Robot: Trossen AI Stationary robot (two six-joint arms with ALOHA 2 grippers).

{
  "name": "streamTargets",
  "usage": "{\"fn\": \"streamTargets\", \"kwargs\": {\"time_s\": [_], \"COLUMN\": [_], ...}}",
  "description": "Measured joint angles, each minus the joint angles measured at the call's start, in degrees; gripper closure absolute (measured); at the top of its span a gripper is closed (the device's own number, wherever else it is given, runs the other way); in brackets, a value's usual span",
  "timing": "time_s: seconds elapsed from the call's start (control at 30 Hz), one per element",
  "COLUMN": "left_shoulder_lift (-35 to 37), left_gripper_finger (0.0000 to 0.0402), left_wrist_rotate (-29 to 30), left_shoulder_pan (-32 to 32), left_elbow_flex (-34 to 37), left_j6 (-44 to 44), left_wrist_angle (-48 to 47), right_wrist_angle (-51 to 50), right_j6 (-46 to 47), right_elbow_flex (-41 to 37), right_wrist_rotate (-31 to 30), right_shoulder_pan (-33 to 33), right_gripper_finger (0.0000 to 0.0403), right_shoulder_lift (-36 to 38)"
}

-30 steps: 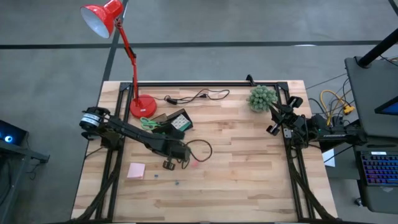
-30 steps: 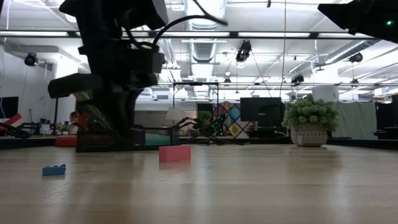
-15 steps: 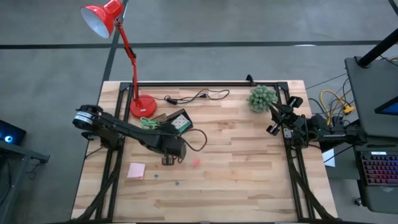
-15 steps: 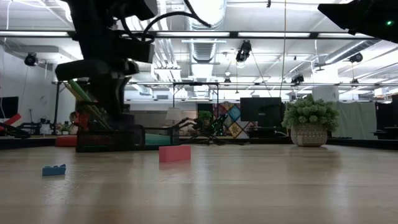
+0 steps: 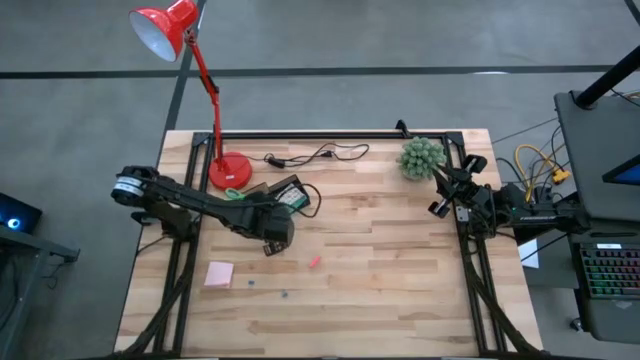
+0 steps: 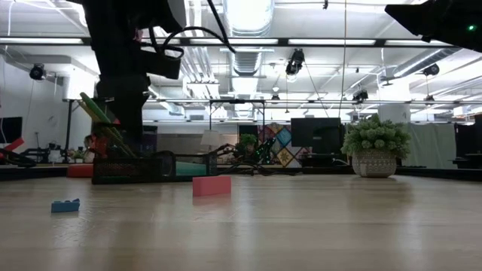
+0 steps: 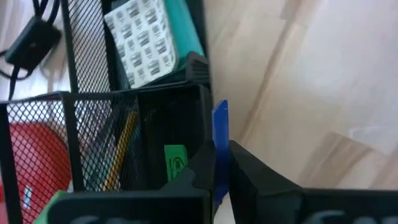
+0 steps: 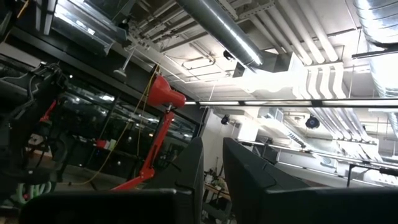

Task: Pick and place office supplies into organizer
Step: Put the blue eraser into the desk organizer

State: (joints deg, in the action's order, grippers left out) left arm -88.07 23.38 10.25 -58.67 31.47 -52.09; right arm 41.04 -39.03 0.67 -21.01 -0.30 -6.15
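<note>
1. Worktop (image 5: 400,270): pale wood planks, smooth.
2. Organizer (image 5: 285,195): black wire mesh, divided, approx 10 o'clock of centre; already holds pens.
3. Left end effector (image 5: 272,240) at organizer's 6 o'clock edge, clamped on thin blue piece (image 7: 220,146); carry over a compartment, lower before release.
4. Right end effector (image 5: 440,190) parked at 3 o'clock, slightly apart, empty.

1 organizer (image 5: 285,193), 1 pink pad (image 5: 219,273), 1 red pc (image 5: 314,262), 1 lamp (image 5: 190,60), 1 plant (image 5: 421,157).

Left end effector (image 7: 221,163) pinched shut mid-table; right end effector (image 5: 440,200) parked at the table's edge.
</note>
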Motion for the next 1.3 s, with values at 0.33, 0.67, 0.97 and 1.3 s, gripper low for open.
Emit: {"fn": "streamTargets", "kwargs": {"time_s": [0.33, 0.67, 0.97, 1.3], "left_shoulder_lift": [0.0, 0.0, 0.0, 0.0], "left_gripper_finger": [0.0399, 0.0399, 0.0391, 0.0369], "left_wrist_rotate": [-0.1, 1.0, 1.1, 1.1], "left_shoulder_pan": [-3.0, -4.0, -4.0, -4.0], "left_elbow_flex": [0.4, 3.4, 5.2, 5.2], "left_j6": [4.6, 8.7, 8.7, 8.7], "left_wrist_angle": [-1.0, -0.9, -0.7, -0.7], "right_wrist_angle": [0.0, 0.0, 0.0, 0.0], "right_j6": [0.0, 0.0, 0.0, 0.0], "right_elbow_flex": [0.0, 0.0, 0.0, 0.0], "right_wrist_rotate": [0.0, 0.0, 0.0, 0.0], "right_shoulder_pan": [0.0, 0.0, 0.0, 0.0], "right_gripper_finger": [0.0351, 0.0351, 0.0351, 0.0351], "right_shoulder_lift": [0.0, 0.0, 0.0, 0.0]}}
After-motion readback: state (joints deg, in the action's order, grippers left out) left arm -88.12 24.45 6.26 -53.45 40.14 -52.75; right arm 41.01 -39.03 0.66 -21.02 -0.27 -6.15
